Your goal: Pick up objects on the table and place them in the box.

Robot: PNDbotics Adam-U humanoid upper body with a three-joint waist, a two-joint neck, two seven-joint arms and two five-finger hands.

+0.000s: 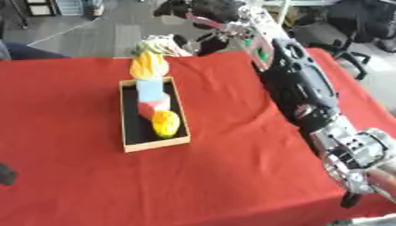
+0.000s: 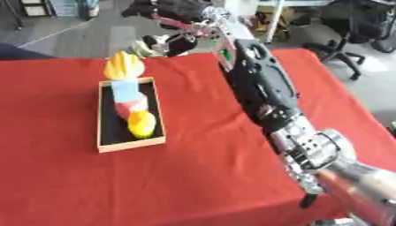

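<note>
A shallow box [image 1: 155, 146] with a wooden rim and black inside lies left of centre on the red table [image 1: 70, 110]. In it are a yellow round thing [image 1: 165, 122], a pink piece [image 1: 154, 106] and a light blue block [image 1: 149, 88]. A yellow-orange thing [image 1: 148, 66] rests at the box's far end. A pale green-white thing [image 1: 157, 44] sits at the table's far edge. My right arm [image 1: 298, 88] stretches from the lower right to the top, and my right hand [image 2: 174, 11] hovers blurred just right of that pale thing. Only a dark bit of my left hand [image 1: 5, 174] shows at the left edge.
My right arm crosses the whole right half of the table. Office chairs [image 1: 348, 26] stand on the grey floor beyond the far right corner. Bare red cloth lies left of the box and in front of it.
</note>
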